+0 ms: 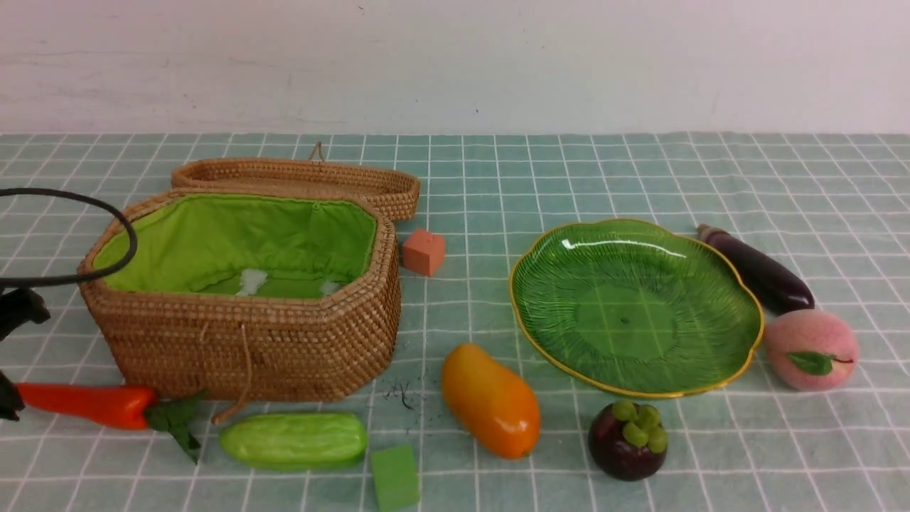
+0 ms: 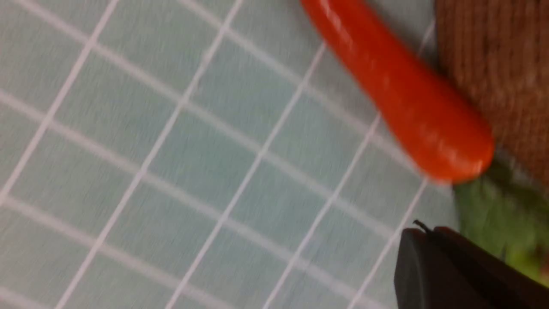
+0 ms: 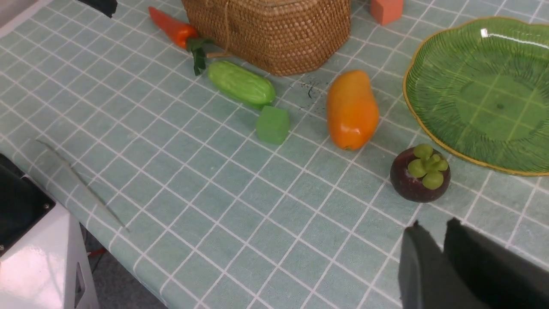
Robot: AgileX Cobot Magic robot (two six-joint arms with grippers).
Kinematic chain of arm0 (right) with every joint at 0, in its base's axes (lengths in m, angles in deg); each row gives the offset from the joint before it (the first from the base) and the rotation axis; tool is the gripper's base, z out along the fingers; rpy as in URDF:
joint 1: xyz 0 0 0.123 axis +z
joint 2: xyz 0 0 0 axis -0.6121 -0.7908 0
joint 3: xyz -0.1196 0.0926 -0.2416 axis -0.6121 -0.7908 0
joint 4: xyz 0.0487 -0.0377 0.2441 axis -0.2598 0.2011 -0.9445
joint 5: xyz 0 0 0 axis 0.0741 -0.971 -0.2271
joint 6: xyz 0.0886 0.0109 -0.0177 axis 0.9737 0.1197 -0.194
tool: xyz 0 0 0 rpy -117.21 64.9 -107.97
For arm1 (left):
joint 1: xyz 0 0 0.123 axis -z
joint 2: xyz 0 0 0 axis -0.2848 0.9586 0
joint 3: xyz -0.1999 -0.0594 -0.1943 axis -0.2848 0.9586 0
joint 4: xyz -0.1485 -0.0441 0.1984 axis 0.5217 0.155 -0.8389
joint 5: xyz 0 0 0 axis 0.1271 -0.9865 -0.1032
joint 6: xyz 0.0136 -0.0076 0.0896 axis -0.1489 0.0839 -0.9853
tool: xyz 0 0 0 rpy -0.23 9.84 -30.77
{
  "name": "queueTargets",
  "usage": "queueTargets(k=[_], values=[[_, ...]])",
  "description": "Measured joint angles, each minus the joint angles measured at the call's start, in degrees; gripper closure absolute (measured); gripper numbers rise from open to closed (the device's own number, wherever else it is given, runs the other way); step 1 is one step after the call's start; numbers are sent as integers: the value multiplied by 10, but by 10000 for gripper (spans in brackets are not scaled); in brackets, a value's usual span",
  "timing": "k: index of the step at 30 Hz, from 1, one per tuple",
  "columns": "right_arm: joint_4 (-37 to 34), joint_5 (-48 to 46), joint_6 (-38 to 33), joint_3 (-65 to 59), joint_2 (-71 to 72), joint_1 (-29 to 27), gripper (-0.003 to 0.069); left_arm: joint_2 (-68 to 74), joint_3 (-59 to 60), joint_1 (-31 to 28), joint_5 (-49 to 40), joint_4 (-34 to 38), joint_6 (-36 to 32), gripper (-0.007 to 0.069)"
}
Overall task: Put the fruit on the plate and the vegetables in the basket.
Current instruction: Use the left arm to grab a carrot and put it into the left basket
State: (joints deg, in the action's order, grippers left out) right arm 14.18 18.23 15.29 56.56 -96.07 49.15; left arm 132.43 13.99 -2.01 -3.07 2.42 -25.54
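Left gripper (image 2: 431,231), jaws closed and empty, is hovering just beside the long red toy pepper (image 1: 85,404), which is lying at the foot of the open tan wicker basket (image 1: 242,348). Vegetable sorting appears to be starting, and the jaws will need to open and straddle the pepper. The translucent green gold-rimmed plate (image 1: 633,306) is sitting bare. Right gripper (image 3: 441,234) is holding nothing near the round dark-purple mangosteen (image 3: 420,174); it is not fully closed.

Blurred pepper (image 2: 403,103), tip past left wrist view's edge
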Motion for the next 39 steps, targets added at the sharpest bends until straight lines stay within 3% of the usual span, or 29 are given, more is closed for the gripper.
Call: queueTargets(k=[4, 6, 8, 12, 22, 34, 36, 39], values=[[1, 1, 0, 0, 0, 0, 561, 34, -4, 0, 58, 9, 50, 449], [2, 3, 0, 0, 0, 0, 561, 69, -4, 0, 82, 9, 85, 313], [2, 7, 0, 0, 0, 0, 559, 99, -4, 0, 94, 9, 104, 232], [2, 14, 0, 0, 0, 0, 559, 132, -4, 0, 125, 9, 121, 156], [2, 19, 0, 0, 0, 0, 552, 147, -4, 0, 190, -3, 144, 160], [1, 20, 0, 0, 0, 0, 551, 185, -4, 0, 185, -35, 187, 181], [1, 21, 0, 0, 0, 0, 551, 187, -4, 0, 184, -36, 187, 190], [1, 22, 0, 0, 0, 0, 551, 189, -4, 0, 176, -42, 187, 267]])
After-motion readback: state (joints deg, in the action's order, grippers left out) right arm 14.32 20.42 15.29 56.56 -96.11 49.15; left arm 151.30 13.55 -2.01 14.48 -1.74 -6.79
